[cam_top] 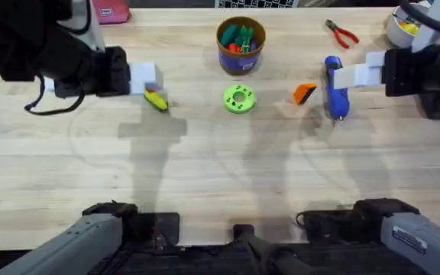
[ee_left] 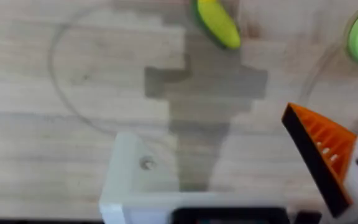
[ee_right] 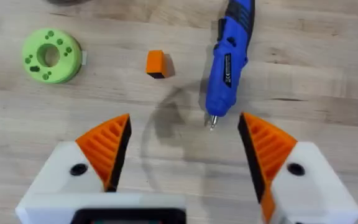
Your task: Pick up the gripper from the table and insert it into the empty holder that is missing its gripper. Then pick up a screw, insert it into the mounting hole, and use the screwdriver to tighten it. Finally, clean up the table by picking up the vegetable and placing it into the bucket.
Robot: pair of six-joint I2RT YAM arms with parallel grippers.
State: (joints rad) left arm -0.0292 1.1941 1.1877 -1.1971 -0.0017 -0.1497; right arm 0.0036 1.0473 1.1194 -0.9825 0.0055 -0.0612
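**Tools spread wide over the tabletop, one pad missing**

Both tools hang above the wooden tabletop (cam_top: 220, 176) at opposite sides, and we see neither one gripping anything. On the right tool (ee_right: 182, 146) the two orange ribbed pads stand well apart, with bare wood between them. On the left tool (ee_left: 241, 168) the fingers are also spread — one carries its orange pad, while the other, the holder (ee_left: 126, 180), is a bare white mount with a small hole in its face.

From overhead, the bucket (cam_top: 241, 47) stands at the far middle, blue with a yellow-orange rim, green and orange toy pieces inside. Right of centre lies the screwdriver (cam_top: 334, 88), flat on the wood, its metal tip pointing toward the near edge; the right tool's white finger sits just beside its far end. We see the green disc (cam_top: 239, 99) in front of the bucket. Between disc and screwdriver rests a small orange wedge, apart from both. The vegetable (cam_top: 156, 100), yellow with a green end, lies just beside the left tool's white tip.
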